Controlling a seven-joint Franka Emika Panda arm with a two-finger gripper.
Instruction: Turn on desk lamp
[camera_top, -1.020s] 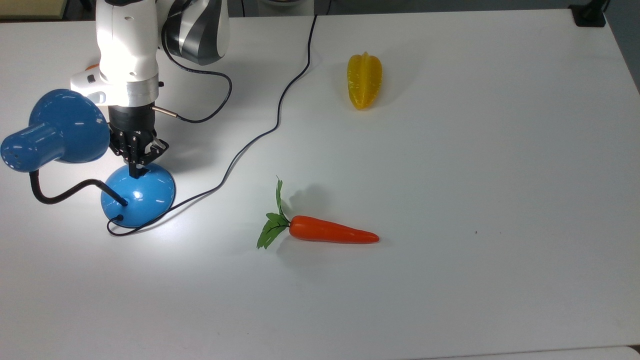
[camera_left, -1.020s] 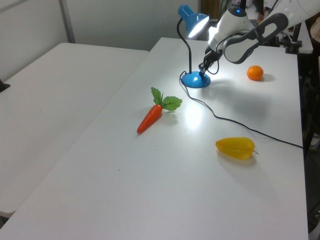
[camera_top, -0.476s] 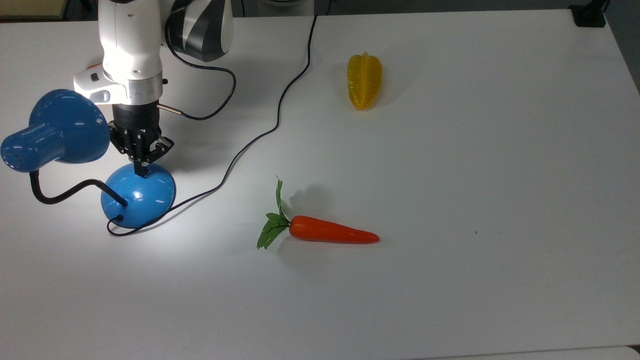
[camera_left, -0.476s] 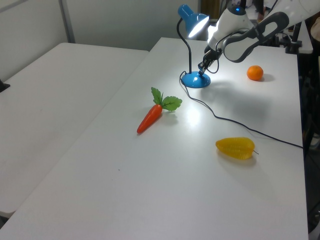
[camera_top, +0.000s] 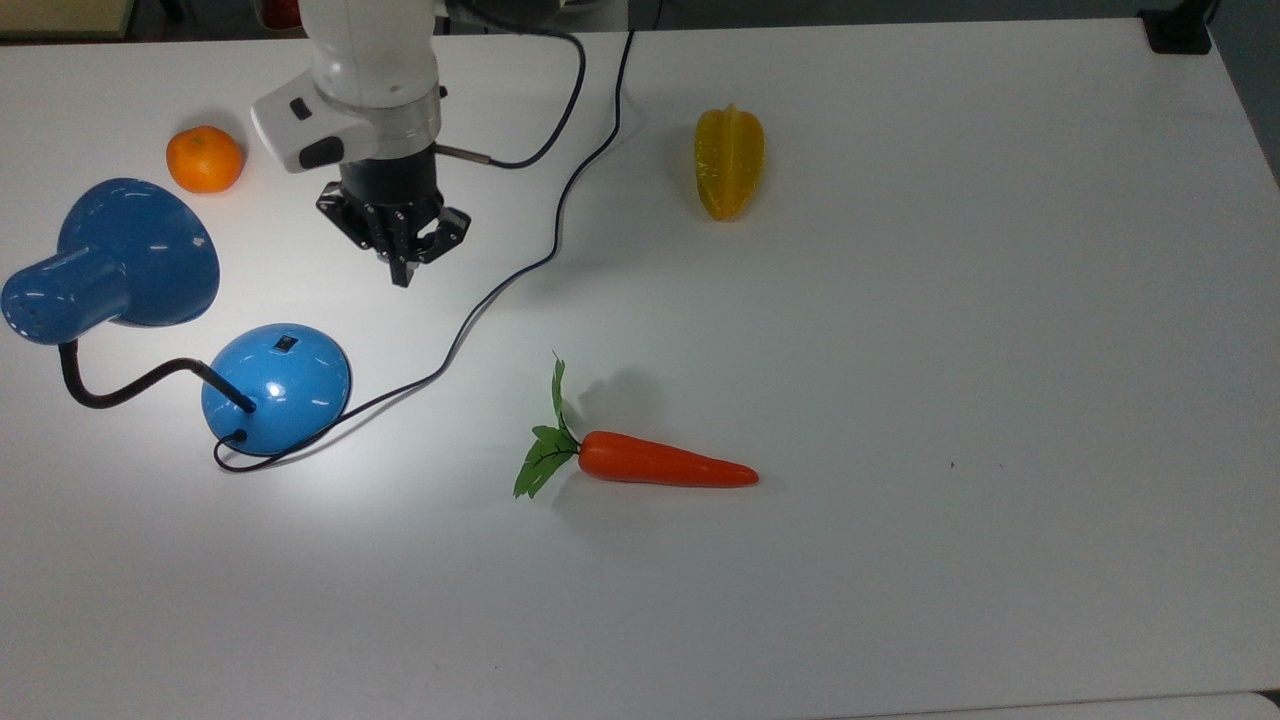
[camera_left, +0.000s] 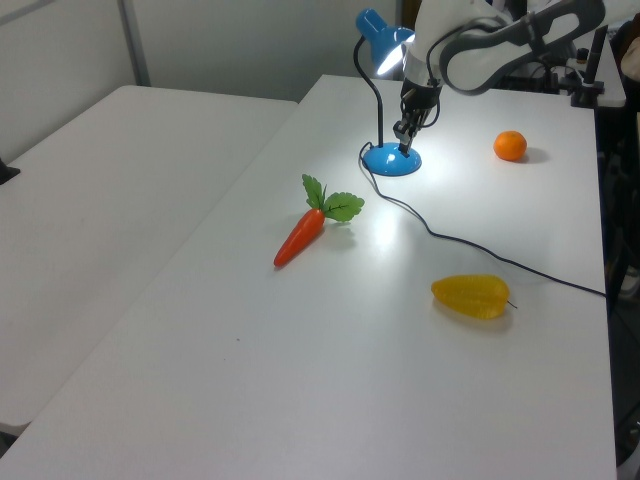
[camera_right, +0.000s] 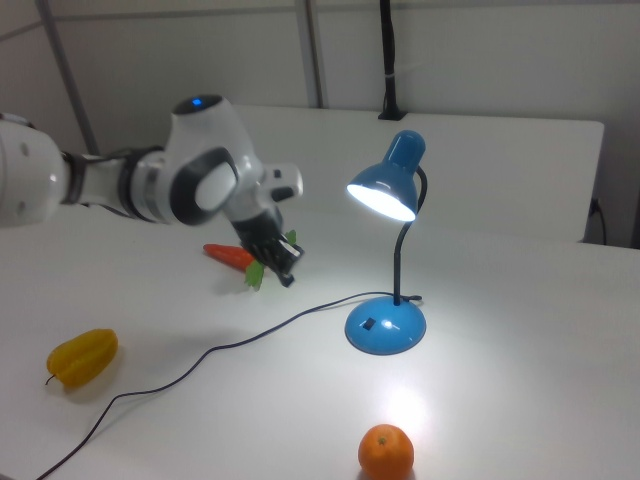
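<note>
The desk lamp stands at the top view's left, and its bell-shaped blue shade is lit, casting a bright patch on the white table. A black gooseneck joins the shade to the round blue base, which carries a small black switch. In the right view the glowing shade hangs over the base. My gripper is shut with nothing in it. It hovers above the table, clear of the lamp, up and to the right of the base in the top view.
The lamp's black cord snakes from the base to the table's far edge, passing just right of my gripper. An orange fruit lies behind the shade. A toy carrot and a yellow starfruit lie further right.
My gripper has lifted off the lamp base's switch and moved up and to the top view's right. The orange fruit, once hidden by the arm, has come into sight.
</note>
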